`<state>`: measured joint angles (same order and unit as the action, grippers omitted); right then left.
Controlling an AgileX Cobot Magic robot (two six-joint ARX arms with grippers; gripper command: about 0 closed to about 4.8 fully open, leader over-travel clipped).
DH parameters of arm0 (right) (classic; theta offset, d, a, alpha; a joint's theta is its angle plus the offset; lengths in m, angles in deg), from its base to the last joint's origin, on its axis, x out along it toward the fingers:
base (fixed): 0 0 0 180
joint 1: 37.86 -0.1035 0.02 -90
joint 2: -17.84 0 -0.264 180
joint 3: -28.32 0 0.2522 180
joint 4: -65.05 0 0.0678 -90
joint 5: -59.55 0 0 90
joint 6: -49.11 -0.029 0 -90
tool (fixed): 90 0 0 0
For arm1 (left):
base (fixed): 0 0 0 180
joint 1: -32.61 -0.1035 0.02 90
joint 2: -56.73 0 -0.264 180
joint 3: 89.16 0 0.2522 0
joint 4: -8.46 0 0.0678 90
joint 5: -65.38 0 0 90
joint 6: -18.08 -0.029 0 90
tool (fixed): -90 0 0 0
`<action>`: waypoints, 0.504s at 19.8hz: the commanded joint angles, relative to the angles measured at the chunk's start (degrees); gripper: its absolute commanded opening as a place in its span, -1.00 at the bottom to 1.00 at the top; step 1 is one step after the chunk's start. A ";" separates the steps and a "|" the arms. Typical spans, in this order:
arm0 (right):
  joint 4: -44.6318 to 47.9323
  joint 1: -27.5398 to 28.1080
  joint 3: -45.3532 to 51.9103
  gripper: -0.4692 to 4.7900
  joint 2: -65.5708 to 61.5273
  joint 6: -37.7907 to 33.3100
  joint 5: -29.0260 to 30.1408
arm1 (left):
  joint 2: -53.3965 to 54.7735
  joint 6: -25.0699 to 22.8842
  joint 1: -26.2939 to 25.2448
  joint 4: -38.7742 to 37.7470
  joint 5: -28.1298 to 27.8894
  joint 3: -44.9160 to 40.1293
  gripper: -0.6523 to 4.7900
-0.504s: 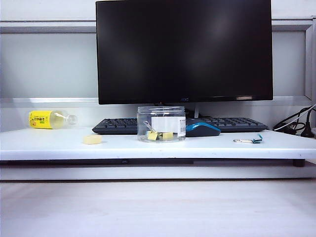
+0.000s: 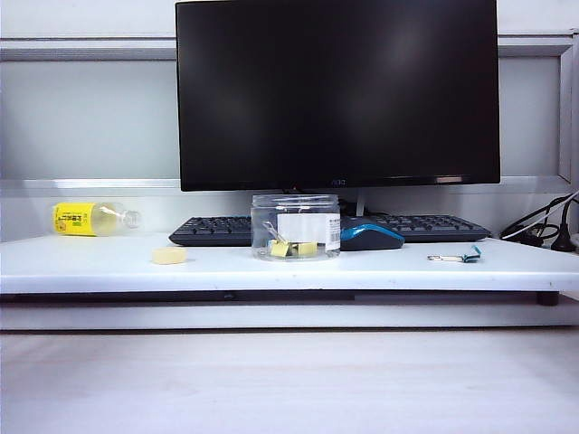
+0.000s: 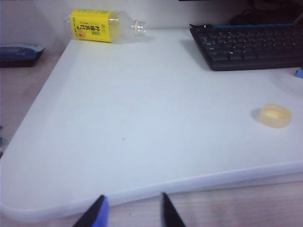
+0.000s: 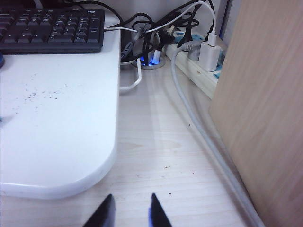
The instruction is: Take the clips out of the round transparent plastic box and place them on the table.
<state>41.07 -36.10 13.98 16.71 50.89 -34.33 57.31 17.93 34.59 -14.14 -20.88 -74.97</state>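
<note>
Clear round plastic box [image 2: 296, 226]: unmoved since before — small yellow clips [image 2: 291, 247] inside.
My left gripper [image 3: 131, 211]: parted, empty.
My right gripper [image 4: 130, 210]: parted, empty — off the table [image 4: 57, 137].

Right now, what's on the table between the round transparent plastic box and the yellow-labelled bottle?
Exterior view: between the round transparent plastic box and the bottle lies only a pale yellow disc on the table.

"AOC" on monitor [image 2: 336, 90] bezel
</note>
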 commanded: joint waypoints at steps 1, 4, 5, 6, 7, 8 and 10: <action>-0.24 0.02 -0.04 -0.43 -0.02 -1.22 0.07 | 0.07 0.20 -0.11 -0.72 0.13 -0.15 -0.20; -0.24 0.00 -0.04 -0.43 0.02 -8.72 1.62 | 0.07 6.19 -0.09 -0.68 2.01 -0.15 -0.20; -0.24 0.00 -0.04 -0.43 0.02 -12.09 2.32 | 0.07 10.95 -0.09 -0.68 3.28 -0.15 -0.20; -0.20 0.00 -0.04 -0.43 0.02 -14.91 2.82 | 0.07 15.54 -0.09 -0.57 4.70 -0.15 -0.20; -0.13 -0.02 -0.04 -0.43 0.02 -18.36 2.89 | 0.07 20.70 -0.09 -0.17 5.92 -0.15 -0.20; -0.04 0.00 -0.04 -0.43 0.02 -20.74 2.93 | 0.07 24.48 -0.09 0.37 7.10 -0.15 -0.20; -0.02 -0.02 -0.04 -0.43 0.02 -24.85 3.45 | 0.07 28.52 -0.09 1.38 11.08 -0.09 -0.20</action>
<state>41.02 -36.10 13.98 16.73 29.62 -31.71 57.31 42.89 34.59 -13.51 -13.64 -75.00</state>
